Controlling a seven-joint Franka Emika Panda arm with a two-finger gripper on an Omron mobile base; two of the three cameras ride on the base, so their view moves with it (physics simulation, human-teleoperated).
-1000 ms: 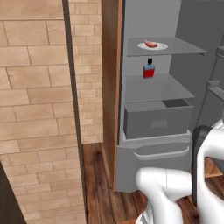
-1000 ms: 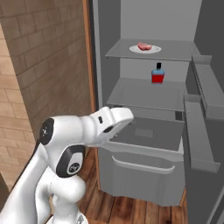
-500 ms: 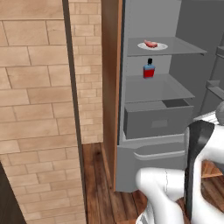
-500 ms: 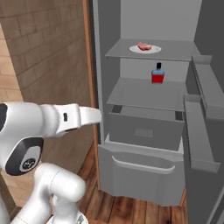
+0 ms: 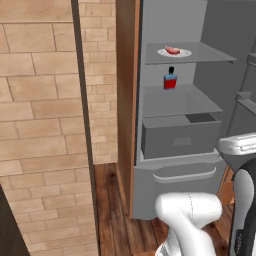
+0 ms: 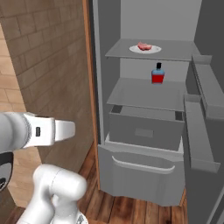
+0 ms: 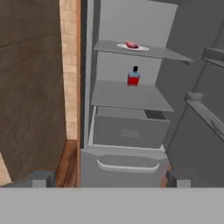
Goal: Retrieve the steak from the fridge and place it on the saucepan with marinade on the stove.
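Note:
The fridge [image 5: 175, 20] [image 6: 148, 22] [image 7: 131, 22] stands open in front of me. On its top shelf lies the steak [image 5: 172, 50] [image 6: 144, 46] [image 7: 132, 44], a small pinkish-red slab on a white round plate [image 6: 154, 49]. In the hand view my gripper [image 7: 111, 179] is open, its dark fingertips [image 7: 41, 178] set wide apart with nothing between them. It looks into the fridge from well back and above the steak's shelf. The saucepan, the marinade and the stove are out of view.
A red bottle with a black cap [image 5: 170, 80] [image 6: 158, 74] [image 7: 134, 77] stands on the middle shelf. Below it a grey drawer [image 6: 146, 129] sits slightly pulled out. The door's bins [image 6: 201, 109] jut out on the right. A wood-brown panel [image 5: 125, 75] and a brick wall [image 5: 40, 100] bound the left.
My arm has swung: its white link has drawn back to the left in the right base view and risen at the right edge of the left base view. The gripper stays open.

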